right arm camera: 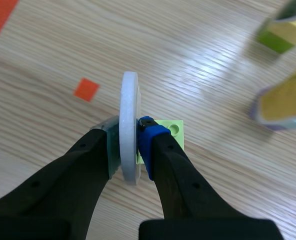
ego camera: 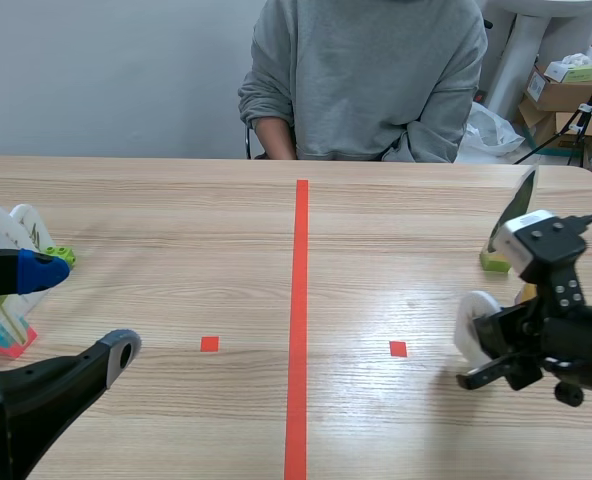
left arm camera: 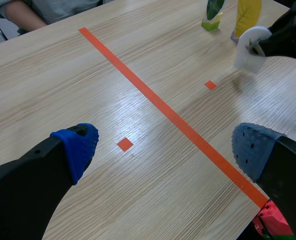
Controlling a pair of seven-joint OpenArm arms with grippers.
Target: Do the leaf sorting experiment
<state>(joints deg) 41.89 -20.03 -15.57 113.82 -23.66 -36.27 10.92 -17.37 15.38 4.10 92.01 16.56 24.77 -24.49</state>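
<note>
Wide apart at the very front of the left wrist view, the left gripper (left arm camera: pixel 165 149) is holding nothing. Its two blue dotted pads (left arm camera: pixel 80 147) are standing far from each other, with the bare wooden table (left arm camera: pixel 63 85) and one small orange-red square mark (left arm camera: pixel 124 144) lying between them, and the long tape line (left arm camera: pixel 153 97) is running diagonally toward the second finger. In the scene view this arm is sitting low at the table's left side, beside a cluster of white curved pieces (ego camera: pixel 6 225), a small green block (ego camera: pixel 61 255) and a pink-red base (ego camera: pixel 8 342), most of it cut off. Across the line, the right gripper (right arm camera: pixel 130 142) is clamping a white leaf cutout (right arm camera: pixel 129 95) between its pads. The flat piece is standing upright and edge-on between the fingers, with a light green block (right arm camera: pixel 172 131) showing at its foot just behind the blue-padded finger. The cutout is hanging near the right-hand square mark (ego camera: pixel 398 348), on the side toward the table's right edge; whether its block is touching the wood cannot be told. Ahead of that gripper a dark green leaf (ego camera: pixel 521 198) is standing on its own green base (ego camera: pixel 494 262), and a yellow leaf (right arm camera: pixel 288 92) is standing just beside it on a purplish base (right arm camera: pixel 258 116). A person in a grey sweatshirt (ego camera: pixel 366 80) is sitting at the far side.
</note>
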